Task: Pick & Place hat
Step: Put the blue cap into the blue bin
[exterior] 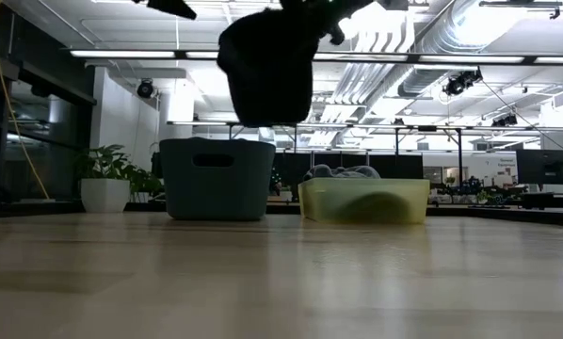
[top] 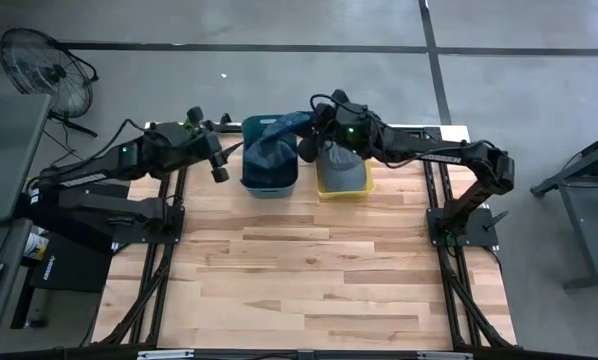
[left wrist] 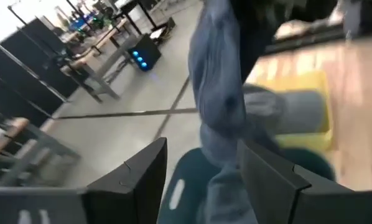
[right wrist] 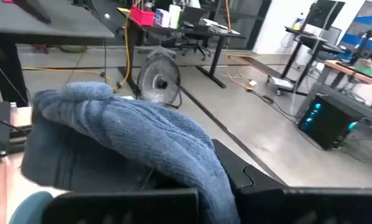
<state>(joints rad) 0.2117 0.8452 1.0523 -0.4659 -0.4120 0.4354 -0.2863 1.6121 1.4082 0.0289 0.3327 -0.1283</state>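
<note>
Transfer step in hand: blue hat point(top: 272, 150) is held pinched in the right tool point(top: 314, 128), hanging above the teal bin point(top: 251, 183), long axis vertical, loose end pointing down. Left tool point(top: 219, 160) moves spread beside the bin. Next judged: lowering into the bin, then release.

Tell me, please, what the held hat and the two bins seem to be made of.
Hat in the right gripper: likely blue knitted fabric, ribbed, limp.
Teal bin: probably opaque matte plastic.
Yellow bin: apparently translucent plastic; contents show through.
</note>
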